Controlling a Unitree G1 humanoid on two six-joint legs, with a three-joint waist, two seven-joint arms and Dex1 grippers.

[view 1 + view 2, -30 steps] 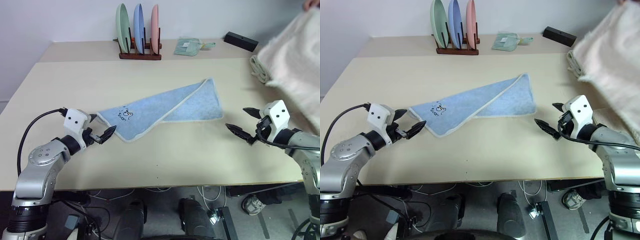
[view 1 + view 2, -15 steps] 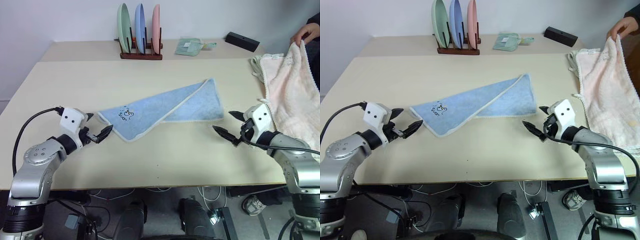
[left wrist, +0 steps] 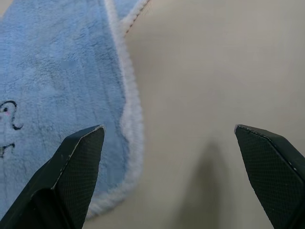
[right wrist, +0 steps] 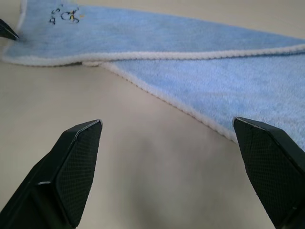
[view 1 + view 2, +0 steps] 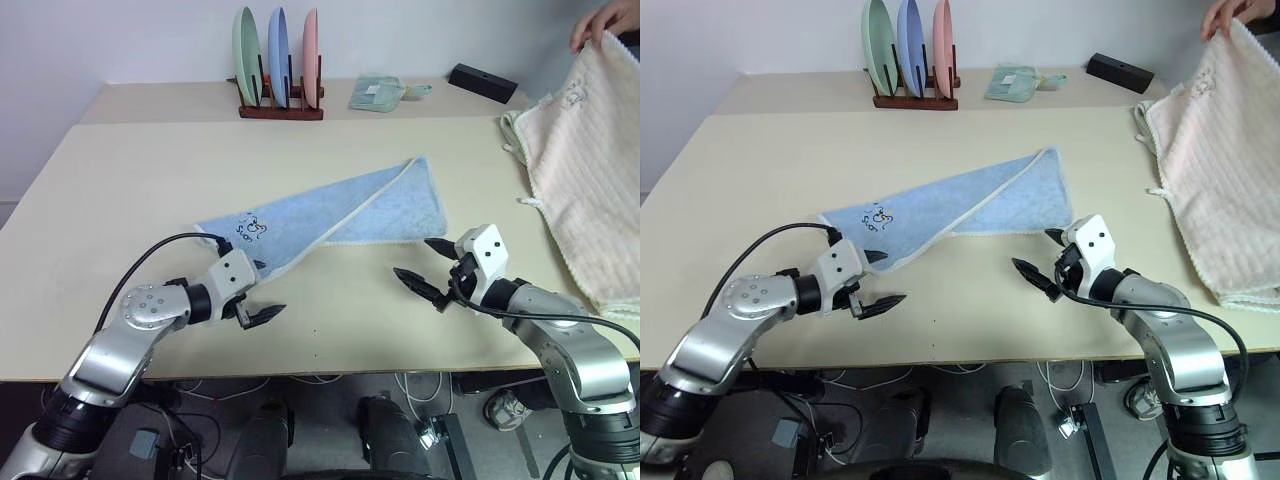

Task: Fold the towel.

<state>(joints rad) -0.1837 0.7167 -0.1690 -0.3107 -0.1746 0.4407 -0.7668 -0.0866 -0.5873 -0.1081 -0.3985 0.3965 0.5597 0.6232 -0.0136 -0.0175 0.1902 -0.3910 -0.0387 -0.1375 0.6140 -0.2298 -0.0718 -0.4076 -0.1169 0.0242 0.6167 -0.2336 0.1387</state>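
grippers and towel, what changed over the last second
Both open tools closed in toward the middle: the left tool swung in to the near embroidered corner of the blue towel, the right tool slid in near its other end. Neither grips anything. A person's hand lifted the cream towel. The blue towel stayed put.

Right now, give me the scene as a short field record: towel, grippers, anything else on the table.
towel: light blue towel, partly folded on itself, flat on the table
left gripper: left gripper open, at the towel's near corner, holding nothing
right gripper: right gripper open, near the towel's other end, holding nothing
background: plate rack, mint-green cloth, black box
person: hand holding a cream towel on the right
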